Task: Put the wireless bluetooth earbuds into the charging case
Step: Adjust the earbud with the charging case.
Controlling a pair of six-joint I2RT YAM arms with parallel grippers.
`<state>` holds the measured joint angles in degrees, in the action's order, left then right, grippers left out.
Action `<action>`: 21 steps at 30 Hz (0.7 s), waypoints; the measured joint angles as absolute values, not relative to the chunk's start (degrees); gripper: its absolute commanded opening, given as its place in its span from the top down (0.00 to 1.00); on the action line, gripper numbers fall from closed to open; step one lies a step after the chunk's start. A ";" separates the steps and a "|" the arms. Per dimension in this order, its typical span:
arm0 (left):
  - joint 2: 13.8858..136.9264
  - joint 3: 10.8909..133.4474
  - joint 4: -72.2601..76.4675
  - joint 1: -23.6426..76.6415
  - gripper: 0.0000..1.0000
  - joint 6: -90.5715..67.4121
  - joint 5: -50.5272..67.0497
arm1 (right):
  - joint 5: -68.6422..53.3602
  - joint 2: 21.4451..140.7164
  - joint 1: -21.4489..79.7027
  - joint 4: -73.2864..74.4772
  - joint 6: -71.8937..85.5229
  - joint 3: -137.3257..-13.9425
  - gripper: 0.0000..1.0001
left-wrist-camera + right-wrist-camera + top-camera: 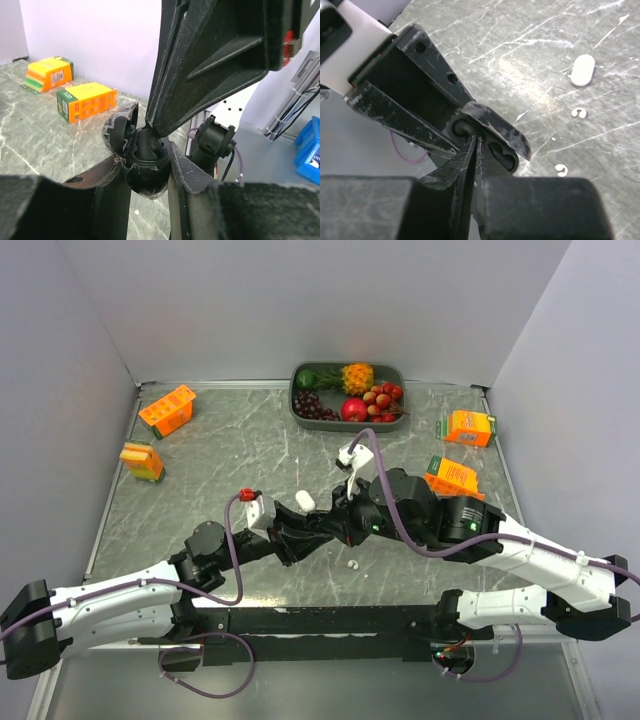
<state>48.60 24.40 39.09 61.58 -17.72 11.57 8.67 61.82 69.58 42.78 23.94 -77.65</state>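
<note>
My left gripper (pixel 146 175) stays out of it, clamped on the open charging case (pixel 142 162); my right gripper (pixel 476 144), tips pinched almost together, sits over its wells, so I'd push straight down, gently; two white earbuds (pixel 578 113) lie loose on the table (pixel 520 40).
</note>
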 measured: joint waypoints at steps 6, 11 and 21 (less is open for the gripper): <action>48.47 24.40 40.10 61.71 0.99 -17.72 11.38 | 8.86 59.66 69.60 42.76 22.68 -77.91 0.52; 48.10 24.40 40.29 61.71 0.99 -17.72 11.09 | 10.00 58.30 69.60 42.85 21.78 -79.48 0.53; 47.42 23.59 43.07 61.73 0.99 -17.67 15.75 | 18.31 60.45 66.57 44.99 21.58 -81.19 0.79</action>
